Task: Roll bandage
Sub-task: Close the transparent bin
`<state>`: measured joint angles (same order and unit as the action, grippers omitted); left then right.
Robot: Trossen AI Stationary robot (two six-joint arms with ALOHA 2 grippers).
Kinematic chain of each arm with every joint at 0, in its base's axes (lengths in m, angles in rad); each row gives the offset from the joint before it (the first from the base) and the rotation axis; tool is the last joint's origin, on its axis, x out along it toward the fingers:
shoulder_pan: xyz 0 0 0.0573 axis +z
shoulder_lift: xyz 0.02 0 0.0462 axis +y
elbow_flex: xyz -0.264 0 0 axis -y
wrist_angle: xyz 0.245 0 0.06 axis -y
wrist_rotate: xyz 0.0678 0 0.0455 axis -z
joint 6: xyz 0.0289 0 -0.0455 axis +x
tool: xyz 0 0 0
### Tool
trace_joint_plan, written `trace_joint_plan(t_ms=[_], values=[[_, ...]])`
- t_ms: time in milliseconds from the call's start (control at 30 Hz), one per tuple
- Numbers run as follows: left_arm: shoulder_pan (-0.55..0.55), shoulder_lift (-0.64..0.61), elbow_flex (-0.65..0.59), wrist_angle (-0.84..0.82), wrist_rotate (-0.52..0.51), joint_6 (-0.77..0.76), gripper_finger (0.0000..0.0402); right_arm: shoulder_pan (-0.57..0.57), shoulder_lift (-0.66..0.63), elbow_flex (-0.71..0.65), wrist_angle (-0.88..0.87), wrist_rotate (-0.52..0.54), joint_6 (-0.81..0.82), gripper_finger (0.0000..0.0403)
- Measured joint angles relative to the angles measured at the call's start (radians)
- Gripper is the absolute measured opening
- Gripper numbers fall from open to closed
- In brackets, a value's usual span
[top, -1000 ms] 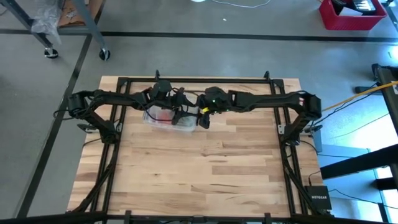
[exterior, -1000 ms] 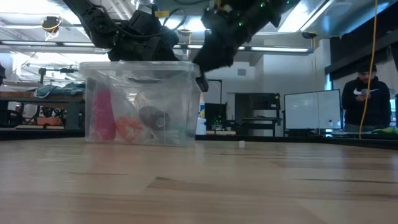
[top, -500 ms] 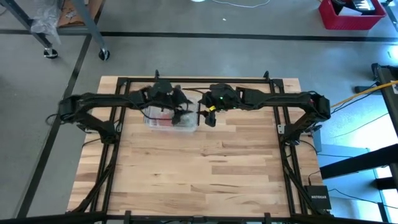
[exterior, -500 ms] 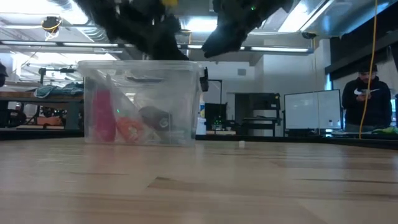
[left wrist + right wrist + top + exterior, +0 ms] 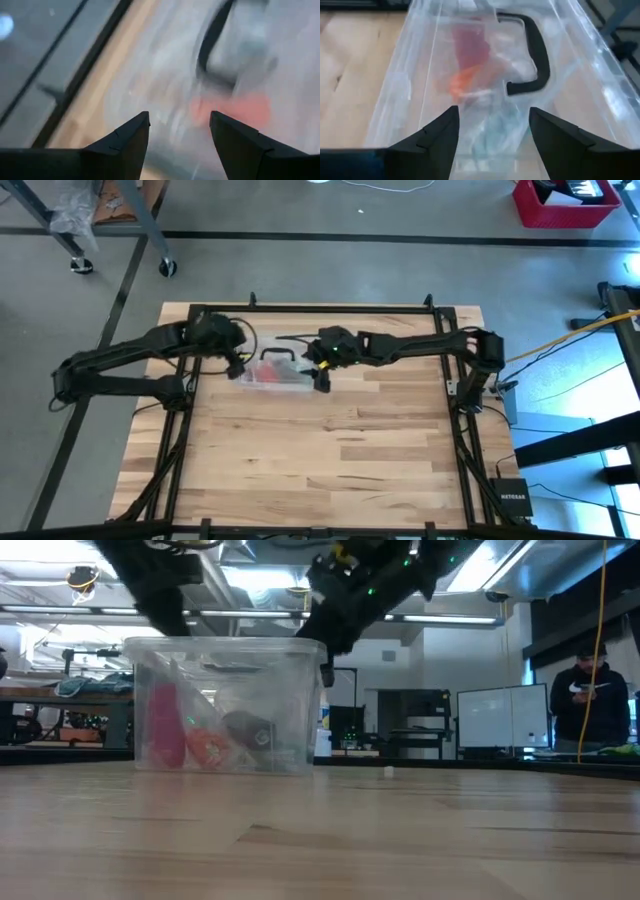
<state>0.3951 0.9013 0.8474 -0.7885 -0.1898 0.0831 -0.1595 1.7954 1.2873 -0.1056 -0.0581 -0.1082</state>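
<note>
Flanking one box (image 5: 274,375): two open grippers

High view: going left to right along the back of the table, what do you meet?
Left gripper → clear plastic box with its black handle → right gripper, at the box's right end. Both grippers are open and empty.

The right hand (image 5: 491,137), fingers (image 5: 437,137) spread apart, hovers over a clear plastic box (image 5: 410,75) with a black handle (image 5: 535,55) (red and orange items inside) on the wooden surface (image 5: 345,80).
</note>
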Motion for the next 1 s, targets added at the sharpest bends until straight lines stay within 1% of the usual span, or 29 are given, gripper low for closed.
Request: trace_joint_plan(t_ms=[133, 233, 367, 467, 567, 833, 867, 933, 1000], values=[[0.014, -0.080, -0.032, -0.106, -0.005, -0.076, 0.0203, -0.016, -0.038, 0.001, -0.168, -0.011, -0.026, 0.0243], [0.015, -0.118, -0.042, -0.177, -0.007, -0.153, 0.0203, -0.034, -0.086, -0.002, -0.273, -0.017, -0.040, 0.0243], [0.015, -0.124, -0.102, -0.166, -0.004, -0.207, 0.0203, -0.046, -0.126, -0.007, -0.320, -0.020, -0.046, 0.0243], [-0.007, -0.083, -0.092, -0.145, 0.025, -0.198, 0.0203, -0.044, -0.134, -0.008, -0.323, -0.019, -0.047, 0.0243], [-0.030, -0.035, -0.093, -0.158, 0.013, -0.203, 0.0203, -0.044, -0.134, -0.008, -0.326, -0.020, -0.047, 0.0243], [-0.020, 0.154, -0.092, -0.138, 0.005, -0.187, 0.0203, -0.044, -0.134, -0.008, -0.335, -0.024, -0.072, 0.0243], [-0.015, 0.178, -0.088, -0.122, 0.003, -0.168, 0.0203, -0.044, -0.135, -0.008, -0.343, -0.030, -0.081, 0.0243], [-0.005, 0.212, -0.085, -0.012, 0.000, -0.121, 0.0203, -0.048, -0.137, -0.007, -0.350, -0.039, -0.084, 0.0243], [-0.002, 0.233, -0.087, 0.074, 0.004, -0.112, 0.0203, -0.062, -0.142, -0.007, -0.359, -0.049, -0.088, 0.0243]])
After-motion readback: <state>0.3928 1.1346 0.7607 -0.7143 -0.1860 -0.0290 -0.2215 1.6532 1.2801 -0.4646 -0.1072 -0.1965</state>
